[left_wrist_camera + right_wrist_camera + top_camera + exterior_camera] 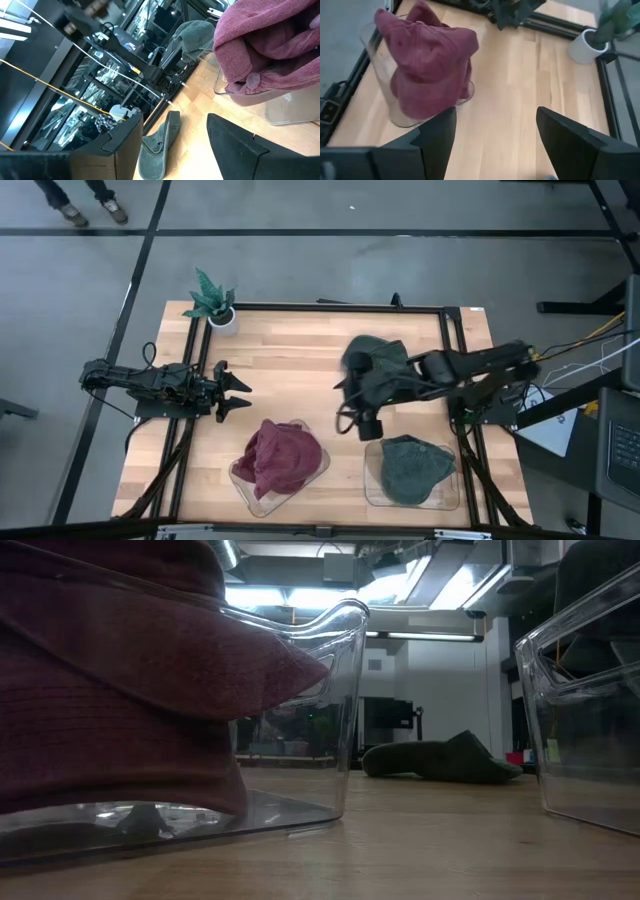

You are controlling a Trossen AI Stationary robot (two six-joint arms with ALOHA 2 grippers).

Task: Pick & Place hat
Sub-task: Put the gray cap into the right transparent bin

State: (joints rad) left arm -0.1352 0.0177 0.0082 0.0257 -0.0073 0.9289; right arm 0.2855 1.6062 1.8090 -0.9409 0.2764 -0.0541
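A dark green hat point(372, 352) lies flat on the wooden table at the far right, also seen in the low view point(440, 760) and the left wrist view point(159, 145). A maroon hat point(282, 455) sits in a clear tub point(245, 485) near the front. Another green hat point(412, 468) fills a second clear tub point(372, 492) to its right. My right gripper point(345, 405) hangs open above the table between the lying hat and the tubes' row, with nothing between its fingers point(496, 112). My left gripper point(235, 390) waits open at the table's left point(175, 120).
A small potted plant point(213, 305) stands at the far left corner. A black frame point(330, 307) runs round the table's edges. Bare wood lies between the two grippers. A person's feet point(90, 210) show on the floor beyond the table.
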